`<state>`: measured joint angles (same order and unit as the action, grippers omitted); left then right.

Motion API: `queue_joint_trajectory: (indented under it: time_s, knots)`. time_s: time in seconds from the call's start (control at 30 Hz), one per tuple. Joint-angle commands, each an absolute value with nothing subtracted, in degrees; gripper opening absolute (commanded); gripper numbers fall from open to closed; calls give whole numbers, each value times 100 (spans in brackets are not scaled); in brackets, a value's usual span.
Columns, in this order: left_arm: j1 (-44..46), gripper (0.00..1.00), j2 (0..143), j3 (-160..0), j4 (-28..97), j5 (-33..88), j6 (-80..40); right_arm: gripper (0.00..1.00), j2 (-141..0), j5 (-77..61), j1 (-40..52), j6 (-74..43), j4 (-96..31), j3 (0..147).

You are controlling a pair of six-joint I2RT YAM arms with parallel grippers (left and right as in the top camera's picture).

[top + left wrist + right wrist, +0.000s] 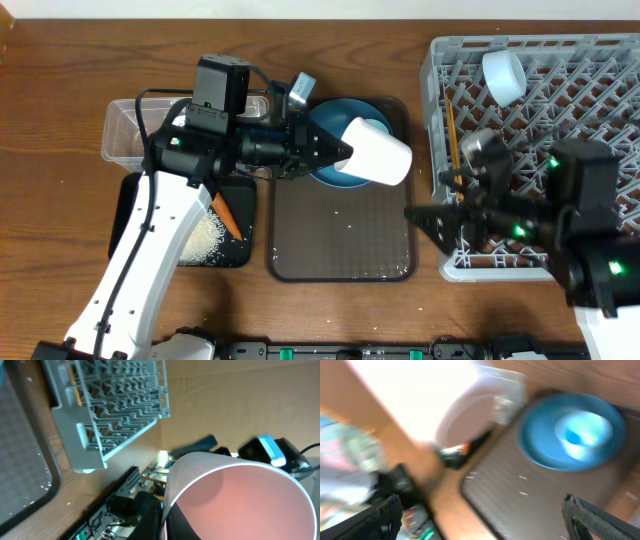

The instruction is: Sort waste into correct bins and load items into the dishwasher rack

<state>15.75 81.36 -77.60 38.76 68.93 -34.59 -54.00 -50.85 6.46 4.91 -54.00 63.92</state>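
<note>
My left gripper (343, 152) is shut on the rim of the white cup (380, 151), which hangs on its side above the blue plate (335, 122) on the brown tray. The left wrist view shows one finger inside the white cup (240, 502) and one outside, pinching its wall. A small pale-blue bowl (582, 434) sits on the blue plate (542, 442). My right gripper (427, 222) stands open and empty at the left edge of the grey dishwasher rack (590, 110). A white cup (503, 75) and the chopsticks (452, 135) lie in the rack.
The brown tray (340, 240) carries a few rice grains. A clear bin (122, 130) stands at the back left. In front of it a black bin (135, 215) holds rice (205, 240) and a carrot (228, 215). The right wrist view is blurred.
</note>
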Motion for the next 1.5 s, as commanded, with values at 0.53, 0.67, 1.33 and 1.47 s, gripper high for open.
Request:
queue_joint_trajectory:
  time_s: [0.53, 0.67, 1.33, 1.47]
  knots:
    - [2139, 6, 8156, -7887, 3883, 7911, -3264, 99, -5249, -6539, 565, 1273, -5151, 6486]
    - [2147, 6, 8156, -7887, 3883, 7909, -3262, 95, -5360, -6488, 565, 1271, -5087, 6486]
    - [1933, 6, 8154, -7887, 3900, 7953, -3258, 96, -5439, -5428, 565, 1444, -5881, 6486]
    - [1946, 6, 8154, -7887, 4132, 7953, -3024, 97, -5437, -6110, 565, 1444, -5478, 6486]
